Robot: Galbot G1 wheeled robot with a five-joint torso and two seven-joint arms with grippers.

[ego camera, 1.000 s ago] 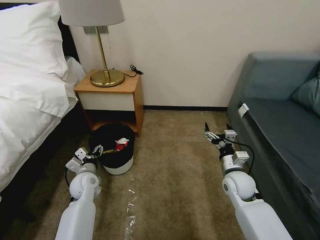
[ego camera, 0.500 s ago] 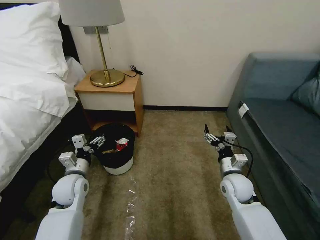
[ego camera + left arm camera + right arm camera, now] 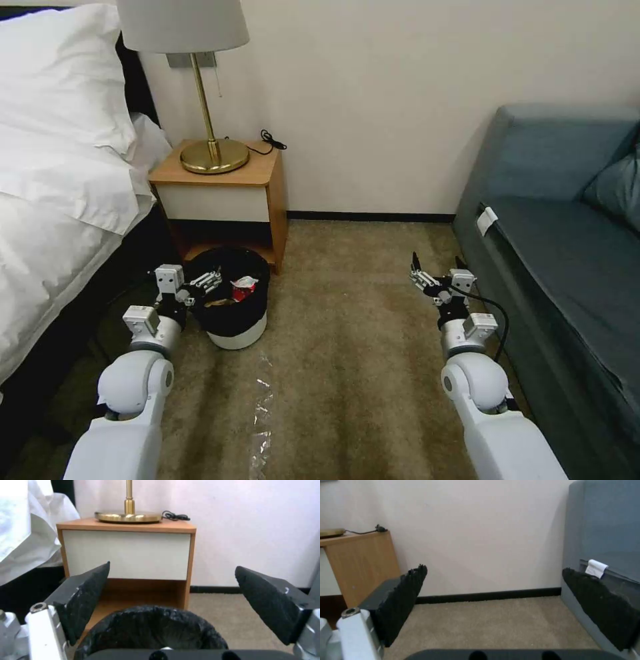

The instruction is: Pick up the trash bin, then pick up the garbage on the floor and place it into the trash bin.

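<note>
White plastic and round, the small trash bin lined with a crinkled black bag stands on the beige carpet directly in front of the wooden nightstand, with a small red packet and a brownish wrapper lying inside it. Left tool hangs at the bin's rim on the bed side, its fingers spread wide; the left wrist view shows the black bag rim low between the two dark pads. Right tool hovers over bare carpet well away from the bin, beside the grey-blue sofa, fingers likewise spread wide and holding nothing.
</note>
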